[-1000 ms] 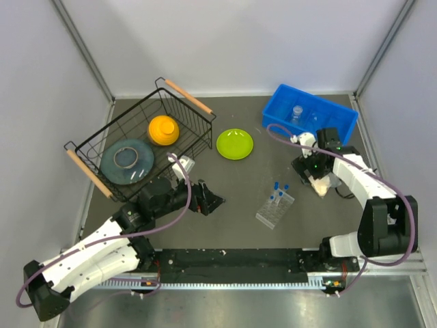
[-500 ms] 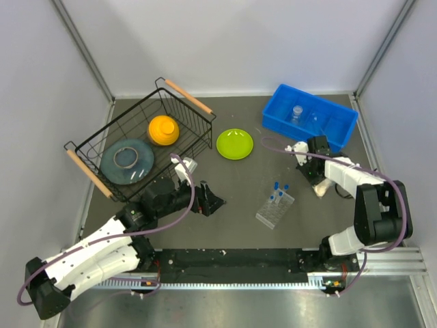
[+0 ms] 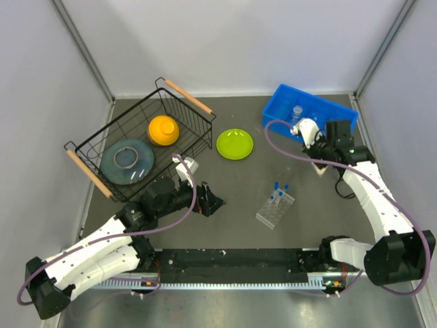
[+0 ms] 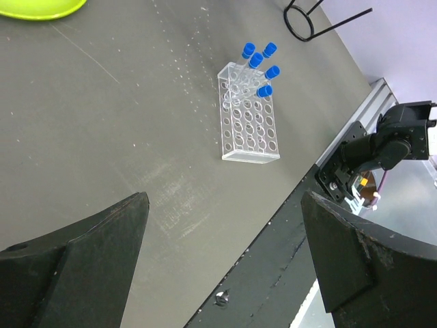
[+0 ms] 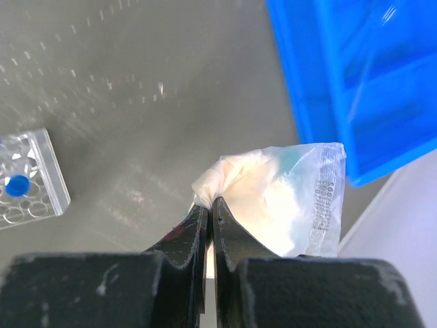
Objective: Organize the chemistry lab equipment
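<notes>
My right gripper (image 5: 210, 202) is shut on a corner of the white-filled clear packet (image 5: 287, 198), which hangs above the table beside the blue bin (image 5: 362, 75). From above, the right gripper (image 3: 318, 158) and the packet (image 3: 319, 167) sit just in front of the bin (image 3: 341, 130), where a tiny clear cup (image 3: 297, 111) stands. The clear grid rack (image 4: 247, 119) holds several blue-capped tubes (image 4: 263, 68) in mid-table (image 3: 274, 208). A thin black loop (image 4: 300, 20) lies beyond it. My left gripper (image 4: 224, 205) is open over bare table, left of the rack (image 3: 213, 203).
A black wire basket (image 3: 191, 130) at the back left holds an orange dome (image 3: 164, 130) and a blue-grey dish (image 3: 128, 160). A lime-green plate (image 3: 234, 144) lies between the basket and the bin. The table's front rail (image 4: 355, 164) runs close to the left gripper.
My right gripper has shut on the packet, lifted it off the table and carried it back toward the blue bin. The left arm has barely moved.
</notes>
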